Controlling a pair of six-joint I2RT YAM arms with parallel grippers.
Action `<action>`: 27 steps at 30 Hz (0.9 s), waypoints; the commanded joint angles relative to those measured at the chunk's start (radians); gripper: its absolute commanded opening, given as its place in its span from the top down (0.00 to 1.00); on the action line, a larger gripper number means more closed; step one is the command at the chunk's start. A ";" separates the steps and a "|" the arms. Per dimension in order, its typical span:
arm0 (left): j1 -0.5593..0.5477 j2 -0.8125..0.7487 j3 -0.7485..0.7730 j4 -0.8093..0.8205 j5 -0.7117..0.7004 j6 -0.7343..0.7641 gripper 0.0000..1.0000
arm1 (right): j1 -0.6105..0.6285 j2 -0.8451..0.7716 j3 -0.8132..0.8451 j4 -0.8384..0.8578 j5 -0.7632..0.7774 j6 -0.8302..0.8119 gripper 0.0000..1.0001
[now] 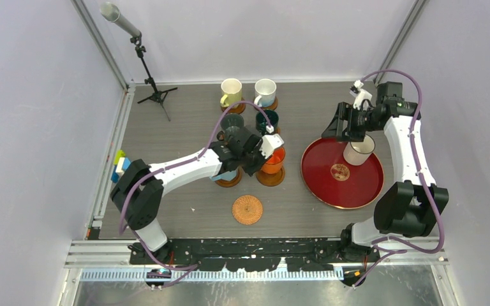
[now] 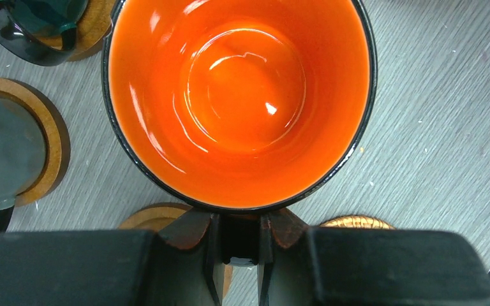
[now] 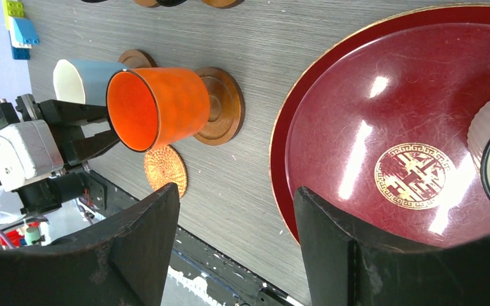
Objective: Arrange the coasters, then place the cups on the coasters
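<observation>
Fingers, left [image 2: 188, 233]: pressed together on the near edge of the orange cup [image 2: 239, 102], pinching it by the handle.
Fingers, right [image 3: 134, 248]: spread wide with nothing between them, hanging over the left rim of the red tray [image 3: 357, 127].
Counter [image 1: 185, 127]: grey wood grain; only the top view takes in all of it.
Left arm: stretched diagonally from its near-left base to mid-counter, wrist slanting down toward the cup.
Right arm: rises along the tray's right side, then bends leftward at the far end.
Red tray: on the counter's right half, carrying the cream cup [image 1: 359, 152]; the right wrist view catches only that cup's edge.
Orange cup: upright at a wooden coaster [image 3: 220, 105]; the right wrist and top views show its side, and whether it rests there is unclear.
Light-blue cup [image 3: 83, 81]: just beside the orange one; from above, the left arm covers most of it.
Far group: pale yellow cup [image 1: 231, 91], white cup [image 1: 265, 91], grey-teal cup [image 1: 233, 121] and dark green cup [image 1: 267, 120] on coasters, all four together only from above.
Woven coaster [image 1: 247, 209]: bare, near the counter's front edge.
</observation>
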 commanded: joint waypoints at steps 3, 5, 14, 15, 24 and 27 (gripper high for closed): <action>0.000 -0.025 -0.011 0.162 0.035 -0.036 1.00 | 0.005 -0.020 -0.003 0.031 0.025 0.012 0.29; 0.000 -0.014 -0.013 0.163 0.044 -0.042 1.00 | 0.005 -0.019 -0.008 0.032 0.017 0.015 0.29; -0.003 0.015 -0.028 0.161 0.053 -0.045 1.00 | 0.007 -0.017 -0.020 0.044 0.020 0.019 0.29; -0.003 0.018 -0.029 0.160 0.053 -0.045 1.00 | 0.007 -0.016 -0.019 0.045 0.020 0.019 0.29; -0.006 0.060 -0.033 0.158 0.070 -0.052 0.96 | 0.007 -0.009 -0.025 0.049 0.020 0.019 0.29; -0.011 0.067 -0.033 0.152 0.073 -0.053 0.89 | 0.007 -0.007 -0.023 0.049 0.024 0.016 0.29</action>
